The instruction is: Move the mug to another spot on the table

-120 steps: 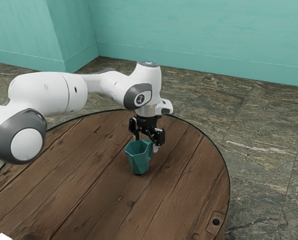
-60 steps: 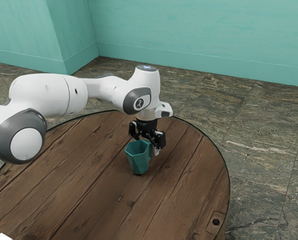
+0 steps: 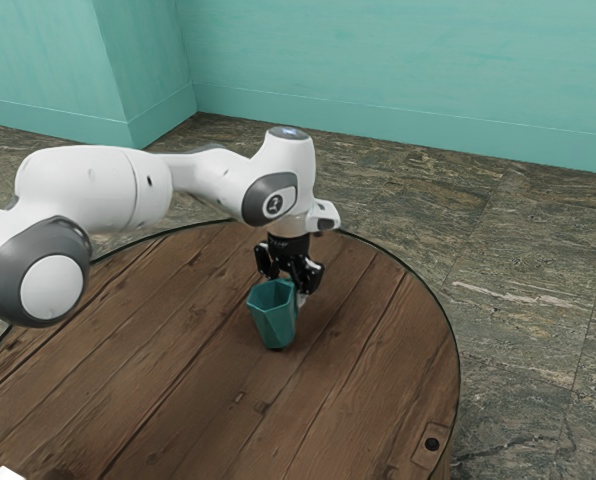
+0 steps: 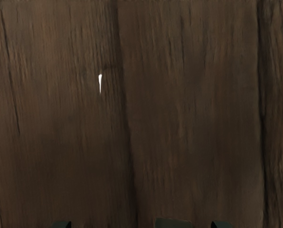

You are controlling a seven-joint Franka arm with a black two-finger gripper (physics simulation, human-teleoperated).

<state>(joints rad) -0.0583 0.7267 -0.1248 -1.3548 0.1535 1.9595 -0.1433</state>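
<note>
A teal faceted mug [image 3: 272,318] stands upright near the middle of the round wooden table [image 3: 178,380]. My black gripper [image 3: 287,284] hangs at the mug's far rim, toward the exterior view's right. It is open, and its fingers are spread over that side of the rim. In the wrist view the fingertips [image 4: 61,224] show as dark tips set wide apart at the lower edge. A small dark piece [image 4: 172,222] lies between them, over the brown planks.
The table's edge [image 3: 448,330] curves round on the exterior view's right, with a small fitting [image 3: 431,443] near the front. Bare planks spread to the left and front of the mug. A stone floor and teal walls surround the table.
My hand has drifted a little to the exterior view's left and slightly up. The mug has slid a little to the left with it and stays on the table.
</note>
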